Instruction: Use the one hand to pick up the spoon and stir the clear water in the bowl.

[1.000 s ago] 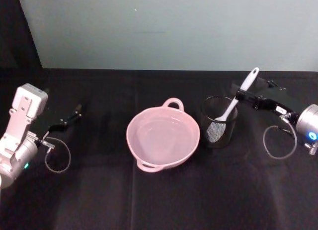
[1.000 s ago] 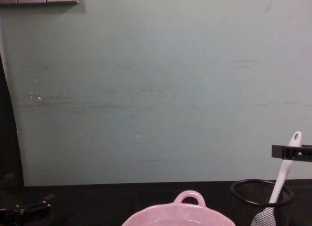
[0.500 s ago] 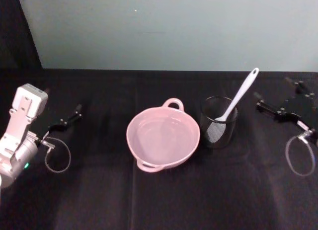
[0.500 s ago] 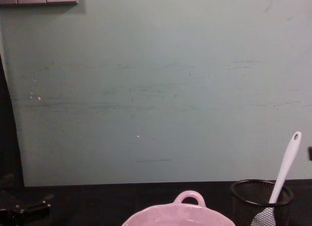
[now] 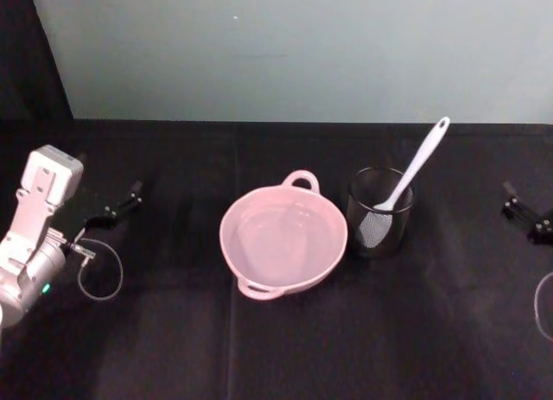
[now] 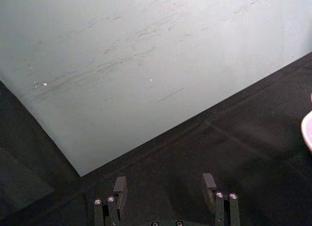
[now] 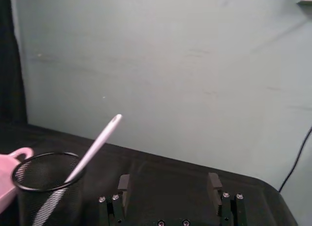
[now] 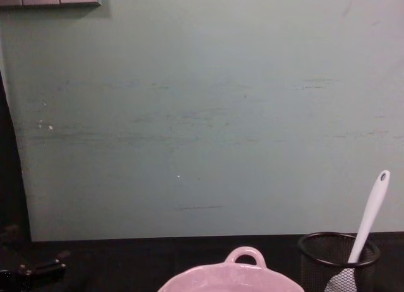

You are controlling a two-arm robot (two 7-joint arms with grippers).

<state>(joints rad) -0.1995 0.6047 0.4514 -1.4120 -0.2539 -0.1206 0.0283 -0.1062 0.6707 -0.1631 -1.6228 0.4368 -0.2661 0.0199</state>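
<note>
The spoon stands head-down in the black mesh cup, its handle leaning up and back toward the robot's right, the holed tip well above the cup's rim. The cup sits just beside the pink bowl on the black bench, on the bowl's right, and the water in the bowl lies flat and undisturbed.

What has changed is on the right. A second ago the right end effector was at the spoon's handle, right up against its upper part; half a second ago it had backed off to the right; now it sits at the far right edge of the head view, well apart from the cup. The spoon has not moved through any of this: same lean, same cup. So the approach came away without a grasp, and the pick-up is yet to be made; stirring cannot begin.

In the right wrist view the right end effector has its two fingers spread wide with nothing between them, and the spoon lies ahead and off to one side.

The left end effector is parked over the bench on the far left, its fingers likewise apart and empty.
</note>
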